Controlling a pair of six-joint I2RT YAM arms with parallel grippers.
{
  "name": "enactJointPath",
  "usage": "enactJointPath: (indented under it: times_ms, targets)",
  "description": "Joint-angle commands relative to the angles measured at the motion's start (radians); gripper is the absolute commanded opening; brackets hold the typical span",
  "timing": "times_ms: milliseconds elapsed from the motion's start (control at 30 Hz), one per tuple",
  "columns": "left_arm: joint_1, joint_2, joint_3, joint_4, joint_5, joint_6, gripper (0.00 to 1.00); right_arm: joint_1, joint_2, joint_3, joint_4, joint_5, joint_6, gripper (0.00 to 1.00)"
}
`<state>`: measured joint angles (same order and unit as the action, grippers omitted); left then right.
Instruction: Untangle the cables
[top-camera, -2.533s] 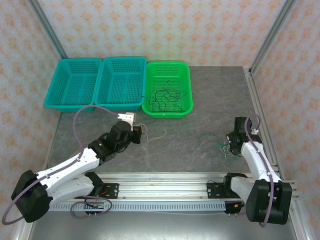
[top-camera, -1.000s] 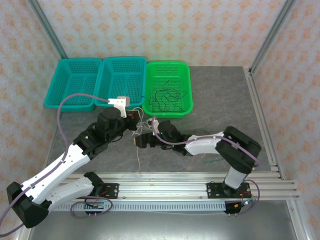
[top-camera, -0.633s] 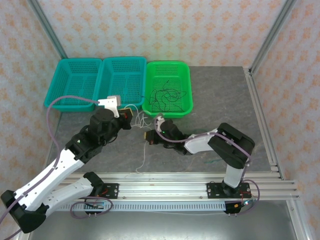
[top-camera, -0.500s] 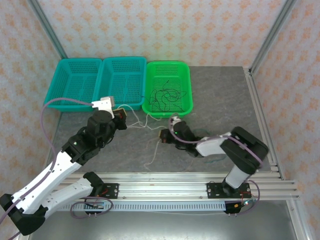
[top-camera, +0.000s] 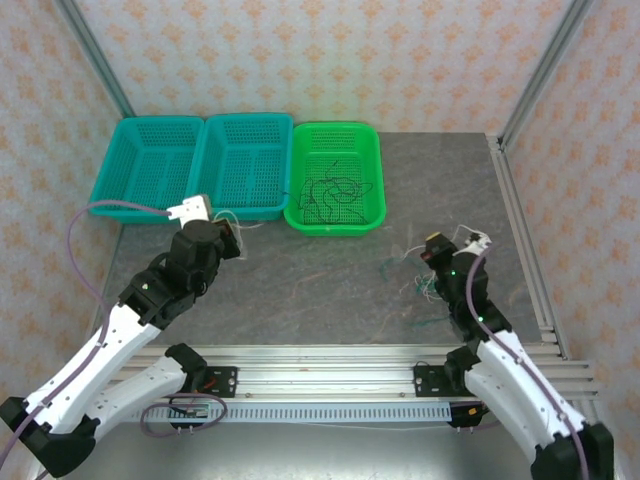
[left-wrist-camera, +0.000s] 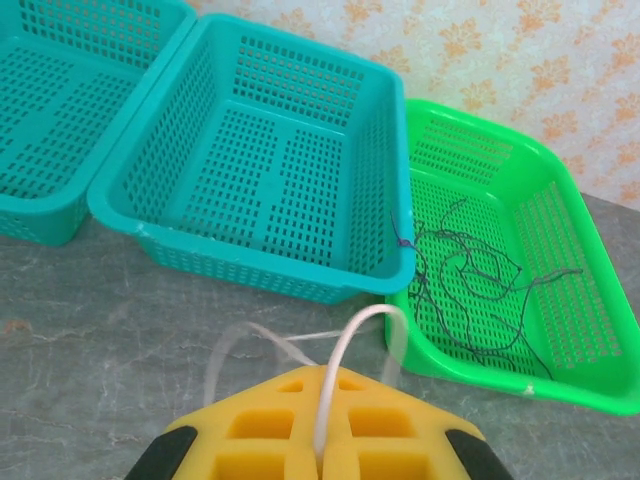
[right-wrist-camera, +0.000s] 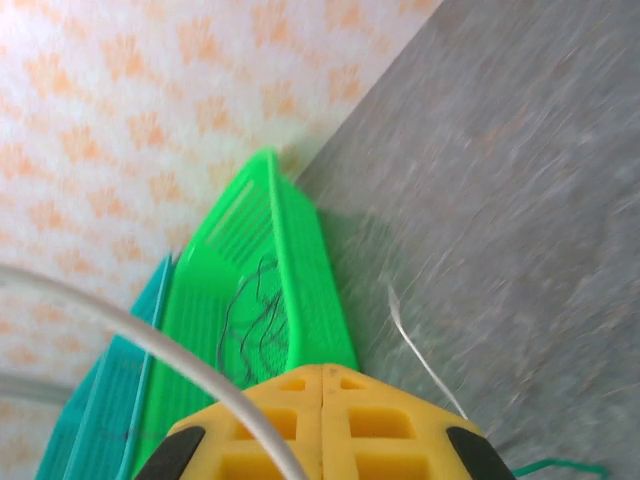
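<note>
**Left pincer** (left-wrist-camera: 322, 372), at 9 o'clock on the table (top-camera: 330, 285), is clamped on a cream wire (left-wrist-camera: 340, 340). The wire arches up out of its yellow pads (left-wrist-camera: 270, 420), just short of the teal baskets (top-camera: 150, 170) at 10 to 11 o'clock.

**Right pincer** (right-wrist-camera: 322, 375), at 4 o'clock, has its pads pressed together. A pale, blurred strand (right-wrist-camera: 150, 335) crosses one pad, but it cannot be told whether it is pinched.

Most of the cables (top-camera: 335, 190) lie as a loose dark snarl in the green basket (top-camera: 368, 145) at 12 o'clock. A green-blue wire (right-wrist-camera: 555, 467) lies on the table beside the right pincer.

The step in hand appears to be drawing one wire free of the rest. It would go best as a slow, low pull away from the other arm, with a firm grip and an eye on loops that tighten rather than slip. A jerk could knot the wires or hook them in the baskets' mesh.

The wires are thin and limp, and they hold soft curls. The baskets are glossy moulded plastic, rectangular with rounded corners and slotted walls. The table is matt grey and mottled like stone. The pads are blocky and ribbed.
</note>
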<state>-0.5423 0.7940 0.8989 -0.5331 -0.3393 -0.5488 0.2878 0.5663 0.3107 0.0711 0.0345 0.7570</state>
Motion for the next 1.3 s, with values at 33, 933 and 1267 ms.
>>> enactJointPath:
  times_ms: [33,933,1267]
  targets:
    - [0.072,0.02,0.088,0.014,0.061,0.049,0.0,-0.082,-0.05,0.008,-0.183,-0.022,0.038,0.0]
    - [0.431,0.969,1.075,0.009,0.44,0.142,0.0,-0.094,-0.002,0.119,-0.099,-0.324,-0.034,0.0]
    - [0.433,0.931,0.845,0.151,0.433,0.073,0.65,-0.089,0.022,0.299,-0.15,-0.56,-0.1,0.0]
